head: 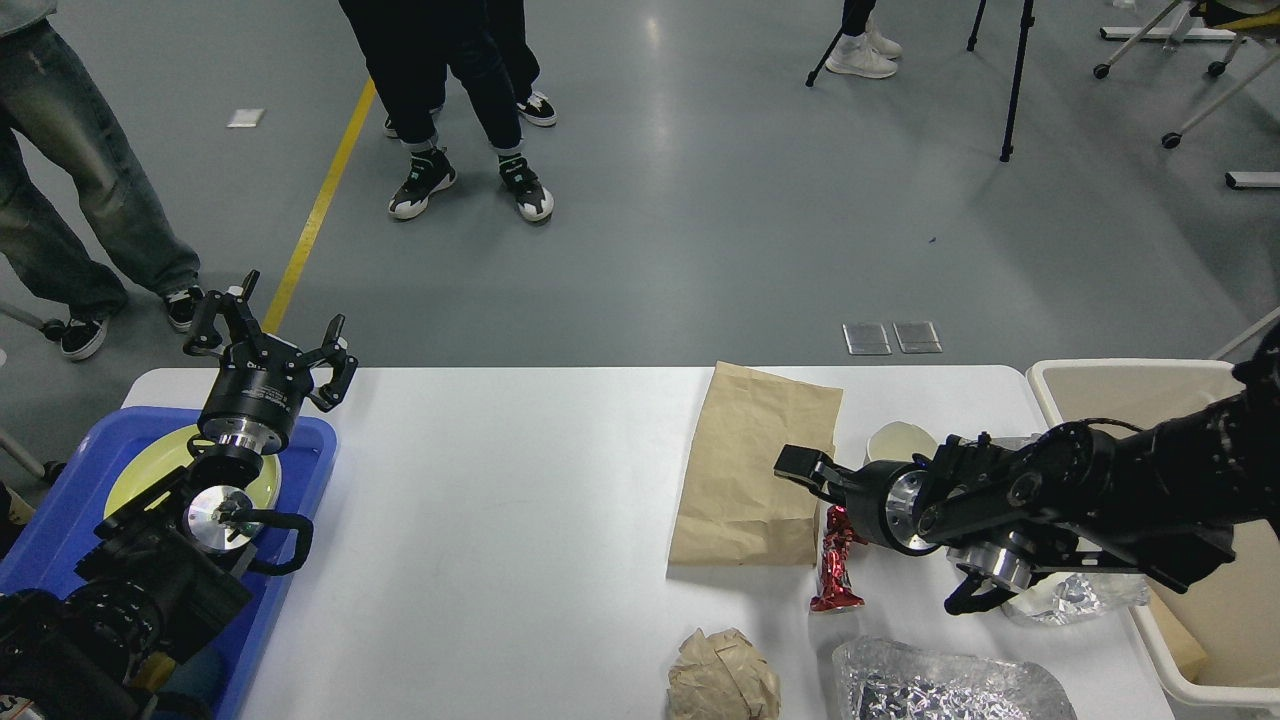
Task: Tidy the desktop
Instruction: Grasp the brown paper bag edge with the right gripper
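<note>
The white desktop (520,520) carries litter on its right half: a flat brown paper bag (750,470), a twisted red foil wrapper (835,575), a white paper cup (900,438) half hidden behind my right arm, a crumpled brown paper ball (722,675) and crushed foil (940,685). My right gripper (805,468) reaches in from the right and hovers over the bag's right edge, just above the wrapper's top. Only one of its fingers can be made out. My left gripper (265,335) is held level and open past the blue tray, holding nothing.
A blue tray (60,520) with a pale yellow plate (150,465) sits at the desktop's left end. A beige bin (1120,385) stands off the right end, with more foil (1070,595) beside it. People stand on the floor beyond the far edge.
</note>
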`<action>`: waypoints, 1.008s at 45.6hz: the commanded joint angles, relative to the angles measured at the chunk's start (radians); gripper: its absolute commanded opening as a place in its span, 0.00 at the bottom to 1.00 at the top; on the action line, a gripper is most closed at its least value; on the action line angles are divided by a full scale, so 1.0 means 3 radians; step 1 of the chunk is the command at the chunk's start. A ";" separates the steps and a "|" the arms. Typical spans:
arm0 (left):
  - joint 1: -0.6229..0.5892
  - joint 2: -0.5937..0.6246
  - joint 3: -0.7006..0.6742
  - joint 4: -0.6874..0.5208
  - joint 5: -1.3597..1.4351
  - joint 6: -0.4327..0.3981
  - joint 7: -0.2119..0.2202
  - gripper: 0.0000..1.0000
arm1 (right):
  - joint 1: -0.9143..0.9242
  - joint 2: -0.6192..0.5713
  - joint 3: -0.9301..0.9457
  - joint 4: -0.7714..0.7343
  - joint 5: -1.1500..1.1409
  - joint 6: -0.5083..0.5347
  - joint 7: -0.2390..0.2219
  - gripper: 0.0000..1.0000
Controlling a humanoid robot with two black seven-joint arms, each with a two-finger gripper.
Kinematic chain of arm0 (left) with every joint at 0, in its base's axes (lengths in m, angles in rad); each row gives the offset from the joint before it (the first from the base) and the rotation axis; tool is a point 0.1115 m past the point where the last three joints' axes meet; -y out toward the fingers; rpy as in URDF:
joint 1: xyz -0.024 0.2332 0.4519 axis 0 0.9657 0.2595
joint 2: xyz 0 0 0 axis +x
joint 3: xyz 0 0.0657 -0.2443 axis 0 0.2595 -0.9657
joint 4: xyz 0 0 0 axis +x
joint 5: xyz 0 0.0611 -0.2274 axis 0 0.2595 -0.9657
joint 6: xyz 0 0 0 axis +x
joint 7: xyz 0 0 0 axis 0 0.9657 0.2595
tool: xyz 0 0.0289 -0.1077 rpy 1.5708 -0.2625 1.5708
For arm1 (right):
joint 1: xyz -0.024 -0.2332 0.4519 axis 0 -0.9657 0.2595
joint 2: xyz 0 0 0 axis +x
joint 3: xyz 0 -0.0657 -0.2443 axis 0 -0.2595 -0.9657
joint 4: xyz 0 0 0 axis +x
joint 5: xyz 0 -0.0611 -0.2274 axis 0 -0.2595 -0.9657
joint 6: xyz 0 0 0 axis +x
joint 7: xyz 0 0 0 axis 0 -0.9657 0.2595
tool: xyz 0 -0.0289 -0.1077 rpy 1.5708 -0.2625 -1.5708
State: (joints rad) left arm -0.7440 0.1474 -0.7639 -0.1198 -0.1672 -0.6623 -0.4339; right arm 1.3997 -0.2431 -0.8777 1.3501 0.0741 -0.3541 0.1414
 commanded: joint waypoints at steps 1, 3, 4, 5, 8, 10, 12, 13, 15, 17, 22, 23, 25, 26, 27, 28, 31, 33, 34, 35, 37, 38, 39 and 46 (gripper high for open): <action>0.0000 0.0000 0.0000 0.0001 0.0000 -0.0001 -0.0001 0.96 | -0.0217 0.0166 0.0016 -0.0322 -0.0002 -0.0057 -0.0001 1.00; 0.0000 0.0000 0.0000 0.0001 0.0000 -0.0001 -0.0001 0.96 | -0.0278 0.0207 0.0016 -0.0414 -0.0002 -0.0057 0.0004 1.00; 0.0000 0.0000 0.0000 0.0001 0.0000 -0.0001 -0.0001 0.96 | -0.0304 0.0212 0.0016 -0.0435 0.0003 -0.0057 -0.0001 1.00; 0.0000 0.0000 0.0000 0.0001 0.0000 -0.0001 -0.0001 0.96 | -0.0314 0.0217 0.0016 -0.0450 0.0003 -0.0057 -0.0001 1.00; 0.0000 0.0000 0.0000 0.0001 0.0000 -0.0006 -0.0001 0.96 | -0.0314 0.0222 0.0021 -0.0440 0.0014 -0.0057 -0.0001 1.00; 0.0000 0.0000 0.0000 0.0000 0.0000 -0.0006 -0.0001 0.96 | -0.0319 0.0222 0.0021 -0.0440 0.0019 -0.0057 -0.0001 1.00; 0.0000 0.0000 0.0000 0.0000 0.0000 -0.0006 -0.0001 0.96 | -0.0329 0.0227 0.0016 -0.0456 0.0019 -0.0057 -0.0001 1.00; 0.0000 0.0000 0.0000 0.0001 0.0000 -0.0006 -0.0001 0.96 | -0.0335 0.0232 0.0016 -0.0461 0.0019 -0.0057 -0.0001 1.00; 0.0000 0.0000 0.0000 0.0001 0.0000 -0.0011 -0.0001 0.96 | -0.0335 0.0232 0.0016 -0.0476 0.0019 -0.0057 -0.0001 1.00; 0.0000 0.0000 0.0000 0.0001 0.0000 -0.0011 -0.0001 0.96 | -0.0335 0.0258 0.0016 -0.0486 0.0014 -0.0052 0.0004 0.97; 0.0000 0.0000 0.0000 0.0001 0.0000 -0.0011 -0.0001 0.96 | -0.0355 0.0360 0.0016 -0.0496 0.0014 -0.0047 0.0004 0.82; 0.0000 0.0000 0.0000 -0.0005 0.0005 -0.0011 -0.0001 0.96 | -0.0370 0.0375 0.0016 -0.0502 0.0014 -0.0047 -0.0001 0.77; 0.0000 0.0000 0.0000 0.0001 0.0000 -0.0011 -0.0001 0.96 | -0.0391 0.0401 0.0016 -0.0507 0.0014 -0.0047 -0.0001 0.66; 0.0000 0.0000 0.0000 0.0001 0.0000 -0.0006 -0.0001 0.96 | -0.0391 0.0411 0.0016 -0.0522 0.0014 -0.0047 -0.0001 0.59; 0.0000 0.0000 0.0000 0.0001 0.0000 -0.0011 -0.0001 0.96 | -0.0396 0.0427 0.0016 -0.0532 0.0009 -0.0047 -0.0001 0.49; 0.0000 0.0000 0.0000 0.0001 0.0000 -0.0011 -0.0001 0.96 | -0.0401 0.0437 0.0016 -0.0547 0.0009 -0.0047 -0.0006 0.35; 0.0000 0.0000 0.0000 0.0001 0.0000 -0.0011 -0.0001 0.96 | -0.0432 0.0437 0.0016 -0.0568 -0.0012 -0.0047 -0.0001 0.07; 0.0000 0.0000 0.0000 0.0001 0.0000 -0.0011 -0.0001 0.96 | -0.0432 0.0437 0.0011 -0.0563 -0.0042 -0.0026 -0.0001 0.00; 0.0000 0.0000 0.0000 0.0001 0.0000 -0.0011 -0.0001 0.96 | -0.0432 0.0437 0.0001 -0.0563 -0.0048 -0.0026 -0.0001 0.00; 0.0000 0.0000 0.0000 0.0001 0.0000 -0.0011 -0.0001 0.96 | -0.0432 0.0437 -0.0004 -0.0568 -0.0048 -0.0026 -0.0006 0.00; 0.0000 0.0000 0.0000 0.0001 0.0000 -0.0006 -0.0001 0.96 | -0.0417 0.0432 0.0001 -0.0563 -0.0048 -0.0031 -0.0006 0.00; 0.0000 0.0000 0.0000 -0.0005 0.0000 -0.0011 -0.0001 0.96 | -0.0401 0.0432 0.0006 -0.0563 -0.0048 -0.0031 -0.0006 0.00; 0.0000 0.0000 0.0000 0.0000 0.0000 -0.0011 -0.0001 0.96 | -0.0396 0.0432 0.0006 -0.0563 -0.0048 -0.0037 -0.0006 0.00; 0.0000 0.0000 0.0000 -0.0005 0.0000 -0.0011 -0.0001 0.96 | -0.0381 0.0437 0.0016 -0.0553 -0.0048 -0.0047 -0.0011 0.00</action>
State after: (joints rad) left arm -0.7440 0.1473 -0.7639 -0.1199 -0.1672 -0.6656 -0.4343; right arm 1.2830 -0.1126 -0.8755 1.1811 0.0600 -0.3664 0.1396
